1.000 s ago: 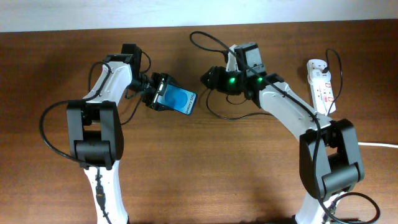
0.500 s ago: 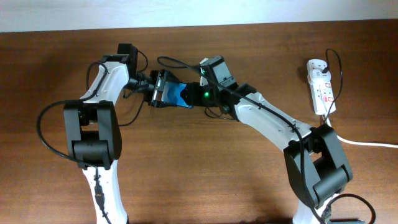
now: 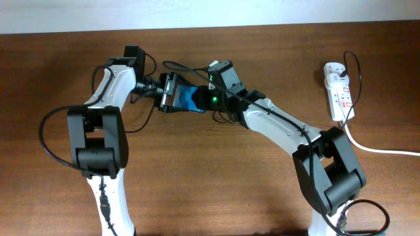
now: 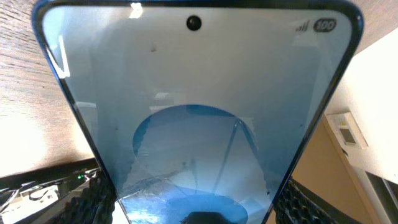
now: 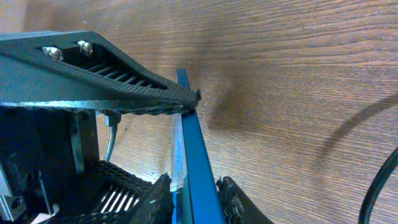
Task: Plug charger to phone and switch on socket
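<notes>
The phone (image 3: 189,99), blue-screened, is held off the table by my left gripper (image 3: 172,97), shut on its sides. It fills the left wrist view (image 4: 199,112), with my left gripper's (image 4: 193,208) padded fingers at its lower corners. My right gripper (image 3: 205,103) has met the phone's free end. In the right wrist view the phone (image 5: 194,155) shows edge-on between my right gripper's (image 5: 199,200) two fingers, which are still closing. My right arm's thin black cable (image 3: 184,66) arcs over the grippers. The white socket (image 3: 339,88) lies far right.
A thick white cord (image 3: 384,150) runs from the socket off the right edge. A thin black cable (image 3: 355,82) loops beside the socket. A black cable (image 5: 380,183) crosses the lower right of the right wrist view. Bare wooden table (image 3: 216,177) lies in front.
My right gripper swung left from the table's middle to the phone's end and is closing around it. My left gripper tilted the phone slightly and otherwise held still.
</notes>
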